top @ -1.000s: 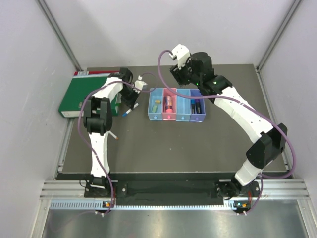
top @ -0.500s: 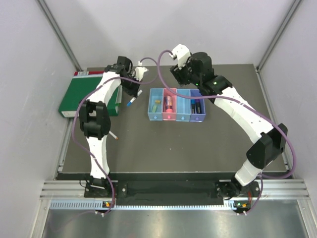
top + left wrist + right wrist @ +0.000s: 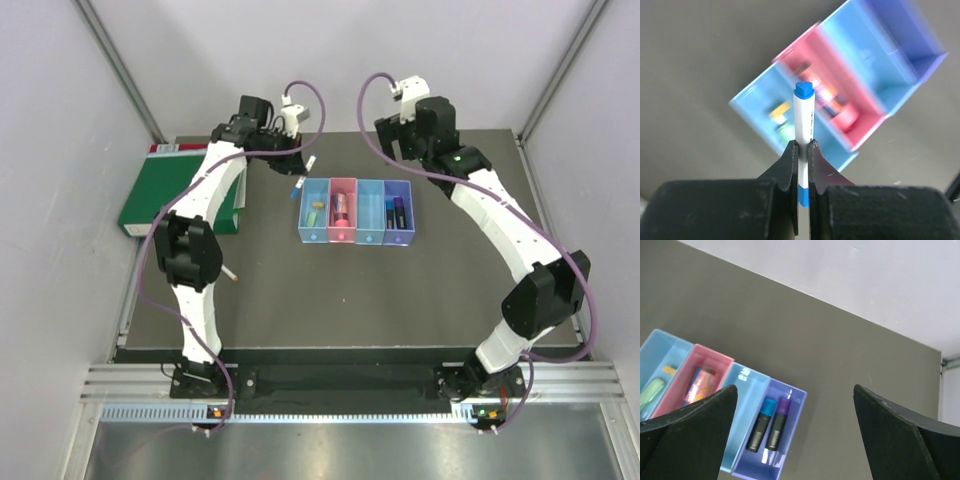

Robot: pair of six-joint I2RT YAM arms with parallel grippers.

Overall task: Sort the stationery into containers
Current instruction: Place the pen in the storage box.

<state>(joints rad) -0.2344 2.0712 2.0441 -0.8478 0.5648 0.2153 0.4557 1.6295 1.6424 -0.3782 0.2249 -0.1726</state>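
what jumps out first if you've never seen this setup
The left end effector is shut on a white pen with a blue cap, held in the air by the far left corner of the row of four pastel bins on the table. A big green binder lies at the far left edge, and the right end effector hangs wide open beyond the bins.

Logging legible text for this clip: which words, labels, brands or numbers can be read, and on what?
Nothing is legible.
On the white pen: fine print, blurred.
On the wrapped item in the pink bin: colourful print, blurred.
On the green binder: any marking too small.
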